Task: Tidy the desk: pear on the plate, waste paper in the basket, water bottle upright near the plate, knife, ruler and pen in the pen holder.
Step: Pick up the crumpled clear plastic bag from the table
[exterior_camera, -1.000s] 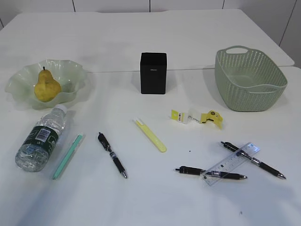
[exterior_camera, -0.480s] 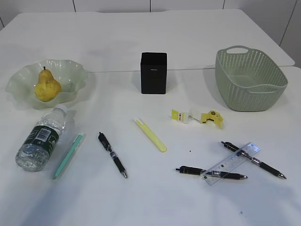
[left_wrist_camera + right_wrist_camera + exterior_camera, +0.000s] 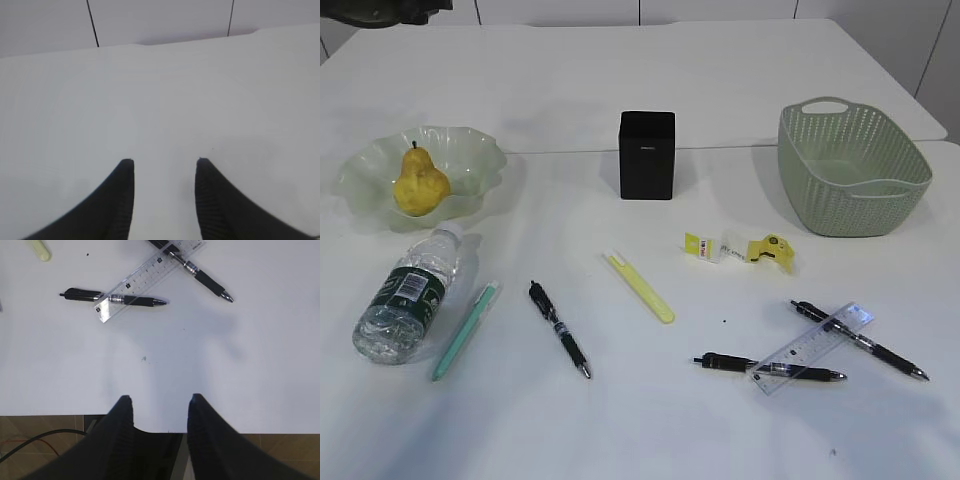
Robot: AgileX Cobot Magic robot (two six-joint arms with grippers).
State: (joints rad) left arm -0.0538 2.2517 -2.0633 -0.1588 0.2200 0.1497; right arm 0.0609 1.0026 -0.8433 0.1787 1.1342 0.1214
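Note:
The yellow pear (image 3: 420, 186) sits in the wavy pale-green plate (image 3: 485, 152) at the left. In front of the plate, the water bottle (image 3: 405, 295) lies on its side. The black pen holder (image 3: 646, 155) stands mid-desk and the basket (image 3: 850, 170) at the right. Yellow and white waste paper (image 3: 738, 248) lies between them. A slim yellow knife (image 3: 640, 287), a teal stick (image 3: 465, 330) and a black pen (image 3: 558, 328) lie loose. The ruler (image 3: 813, 348) (image 3: 150, 272) rests across two black pens (image 3: 112, 297). My left gripper (image 3: 165, 161) is open over bare desk. My right gripper (image 3: 160, 397) is open at the desk's front edge.
A dark part of my left arm (image 3: 385, 10) shows at the top left corner of the exterior view. The desk's front edge (image 3: 160, 416) runs under my right gripper, with brown floor and a cable below. A second table adjoins at the back.
A dark part of the left arm has come into the top left corner of the exterior view. The objects on the desk lie as before.

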